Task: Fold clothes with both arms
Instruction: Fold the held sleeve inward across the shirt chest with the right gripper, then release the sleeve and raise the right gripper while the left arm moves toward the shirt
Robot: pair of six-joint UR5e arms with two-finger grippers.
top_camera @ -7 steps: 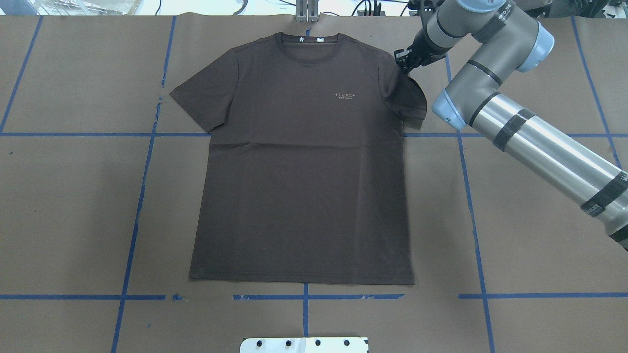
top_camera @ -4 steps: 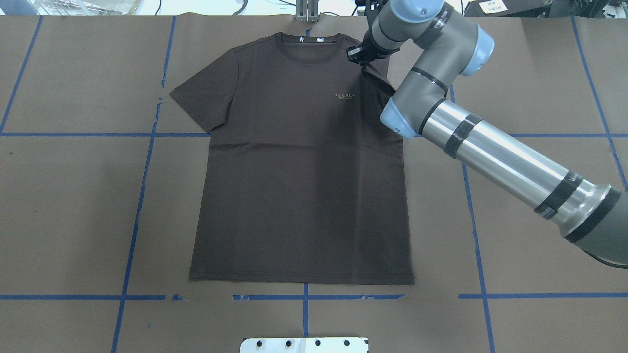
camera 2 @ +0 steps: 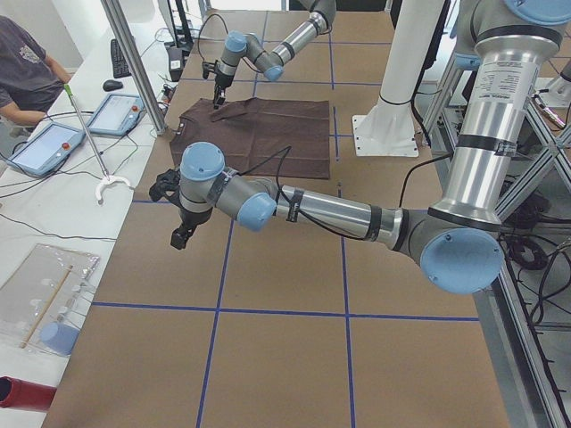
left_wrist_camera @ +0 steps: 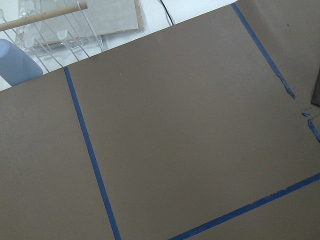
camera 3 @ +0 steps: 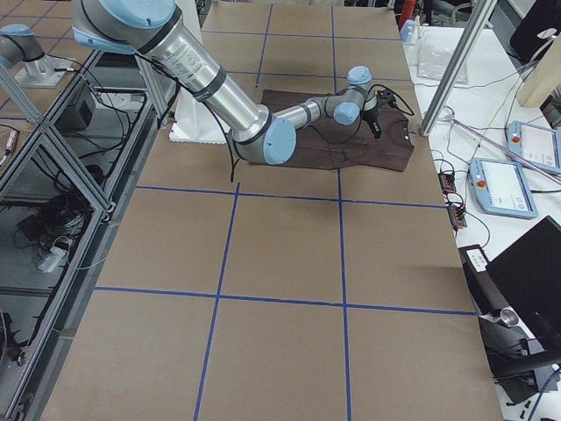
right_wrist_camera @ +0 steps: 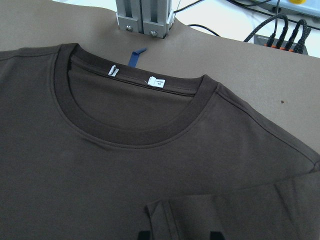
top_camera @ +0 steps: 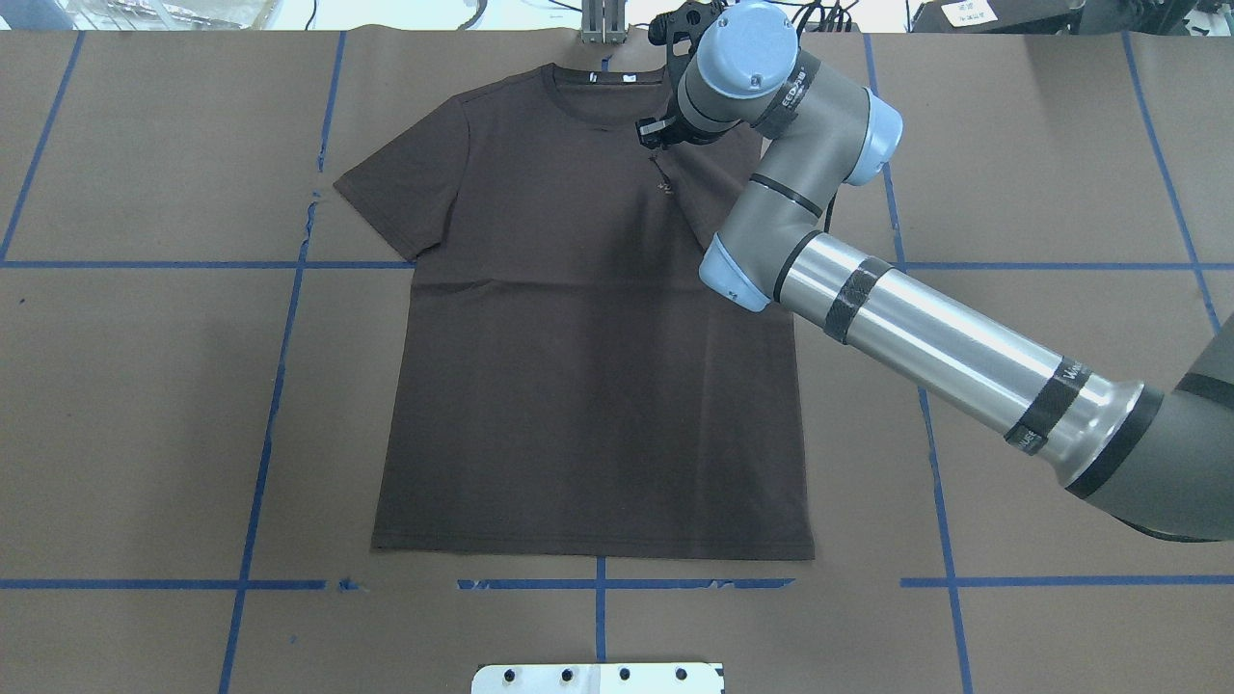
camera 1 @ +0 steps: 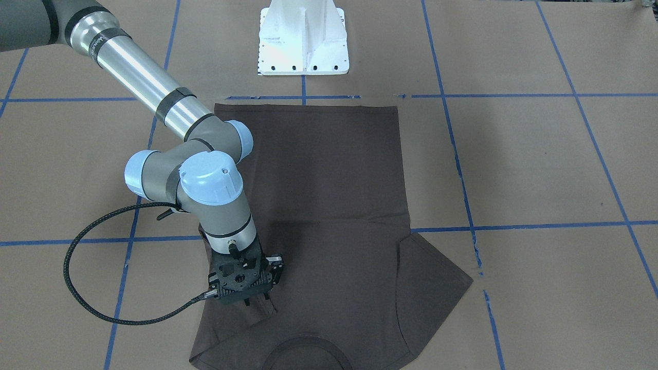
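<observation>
A dark brown T-shirt [top_camera: 578,386] lies flat on the brown paper, collar [right_wrist_camera: 130,132] at the far edge. My right gripper [top_camera: 658,145] is over the chest just below the collar, opening to release the shirt's right sleeve. The sleeve is pulled inward and folded over the chest, mostly covering the logo. From the front-facing camera the same gripper [camera 1: 247,303] hovers just above the folded fabric. In the right wrist view the sleeve hem [right_wrist_camera: 165,220] lies between the dark fingertips. My left gripper [camera 2: 181,234] hovers over bare paper well away from the shirt; I cannot tell if it is open or shut.
The white base pedestal [camera 1: 303,41] stands at the shirt's hem end. An aluminium post [top_camera: 603,24] rises just beyond the collar. Blue tape lines cross the paper. A person [camera 2: 27,71] sits by tablets past the table's far edge.
My right gripper has travelled left with the sleeve, from the shirt's right edge onto the chest. The sleeve now lies folded over the logo.
</observation>
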